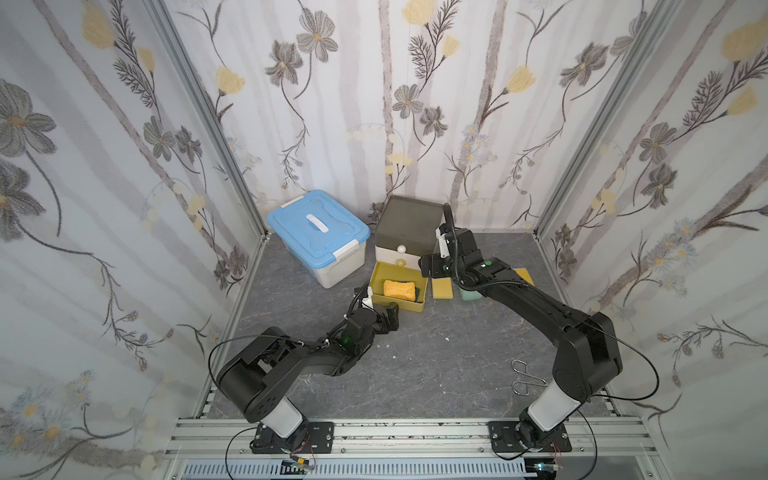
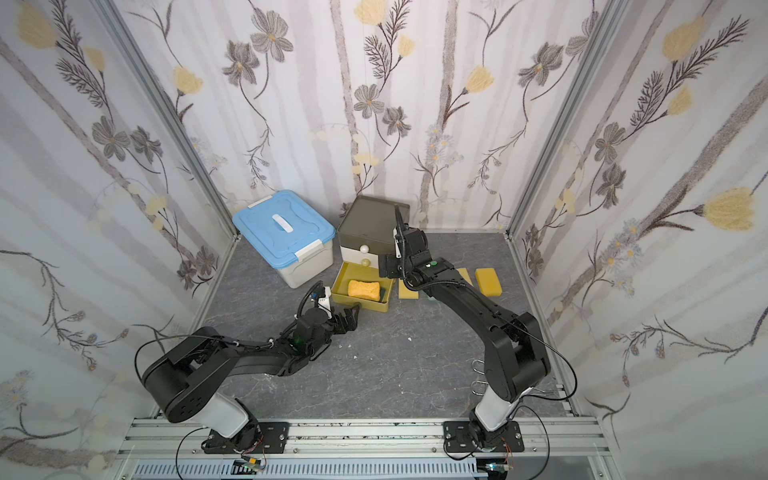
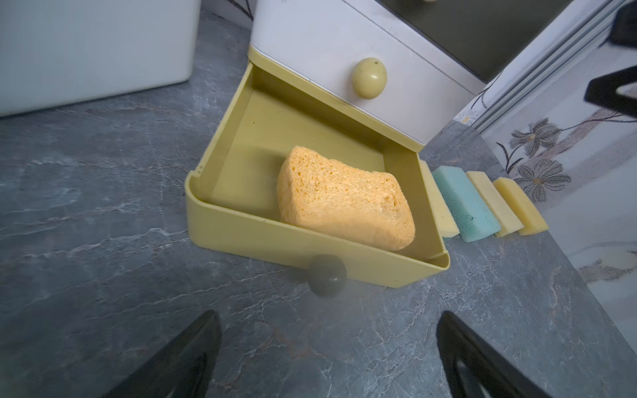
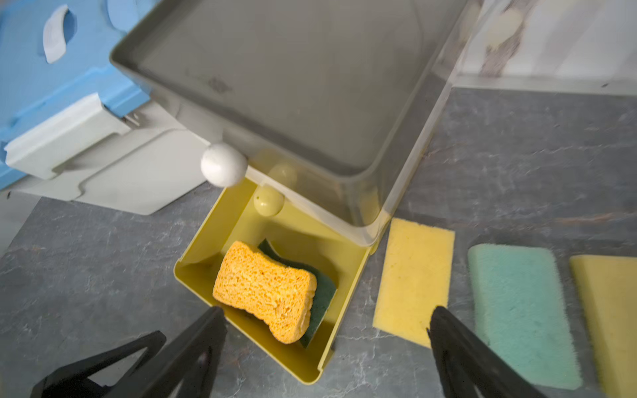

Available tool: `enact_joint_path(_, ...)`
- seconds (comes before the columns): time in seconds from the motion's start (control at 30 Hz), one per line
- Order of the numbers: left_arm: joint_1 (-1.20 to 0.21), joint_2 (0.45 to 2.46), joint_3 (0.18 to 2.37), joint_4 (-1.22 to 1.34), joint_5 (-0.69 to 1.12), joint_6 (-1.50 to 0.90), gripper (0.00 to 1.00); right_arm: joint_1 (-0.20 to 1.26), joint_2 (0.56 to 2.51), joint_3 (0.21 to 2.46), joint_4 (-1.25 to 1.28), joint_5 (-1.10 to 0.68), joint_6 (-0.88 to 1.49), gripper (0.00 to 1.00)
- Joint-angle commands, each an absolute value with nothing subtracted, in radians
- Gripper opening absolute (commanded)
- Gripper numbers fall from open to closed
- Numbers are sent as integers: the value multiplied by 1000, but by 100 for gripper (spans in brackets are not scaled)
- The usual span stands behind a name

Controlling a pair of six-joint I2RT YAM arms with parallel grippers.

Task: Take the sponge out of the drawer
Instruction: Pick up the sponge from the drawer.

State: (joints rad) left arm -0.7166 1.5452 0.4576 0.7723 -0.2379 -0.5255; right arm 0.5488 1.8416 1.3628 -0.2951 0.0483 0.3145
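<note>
The sponge [image 1: 399, 289] [image 2: 365, 289] is orange-yellow with a dark green scouring side. It lies inside the yellow bottom drawer [image 1: 399, 306] [image 3: 275, 241], which is pulled out of a small cabinet [image 1: 409, 224] with a grey top. My left gripper [image 1: 388, 318] [image 3: 327, 315] is open and low over the table. It sits just in front of the drawer's dark knob [image 3: 326, 275] with nothing between its fingers. My right gripper [image 1: 428, 266] [image 4: 326, 310] hovers open above the drawer's right side, over the sponge [image 4: 265, 293] and holding nothing.
A white box with a blue lid [image 1: 318, 228] stands left of the cabinet. Flat sponges lie on the table to the right of the drawer, a yellow one [image 4: 413, 275] and a teal one [image 4: 517, 310] among them. A metal tool with looped handles [image 1: 525, 376] lies near the right arm's base.
</note>
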Motion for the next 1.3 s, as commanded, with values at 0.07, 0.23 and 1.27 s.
enact_joint_path(0.07, -716, 1438, 432, 643, -356, -455, 100, 597, 1921, 1355, -241, -10, 402, 86)
enact_joint_path(0.23, -716, 1364, 404, 616, -406, -437, 100, 639, 2008, 1406, -256, -13, 424, 80)
enact_joint_path(1.27, -716, 1224, 340, 578, -491, -434, 100, 657, 2195, 1445, -296, 29, 504, 29)
